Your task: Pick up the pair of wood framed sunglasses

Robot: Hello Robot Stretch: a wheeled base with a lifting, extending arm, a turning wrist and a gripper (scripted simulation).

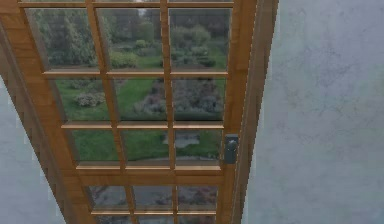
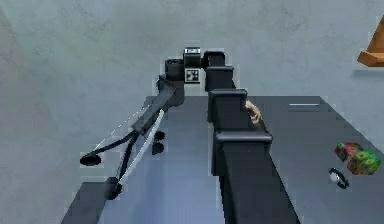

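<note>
A small tan, curved thing (image 2: 255,112) lies on the dark tabletop (image 2: 305,130), right against the right side of my arm (image 2: 240,160); it is too small to name for sure. The arm rises from the arm side view's bottom edge to two white marker squares (image 2: 190,70). From there the gripper (image 2: 103,172) slants down and to the left, past the tabletop's left edge. Its thin fingers (image 2: 92,158) end over bare grey wall and a dark surface, so it holds nothing.
A multicoloured blob (image 2: 360,157) and a small dark-and-white thing (image 2: 340,180) lie at the tabletop's right. A wooden piece (image 2: 372,48) juts in at top right. In the forward view stands a wood-framed glass-paned door (image 1: 150,110) with a handle (image 1: 231,150), and a grey wall (image 1: 330,110) beside it.
</note>
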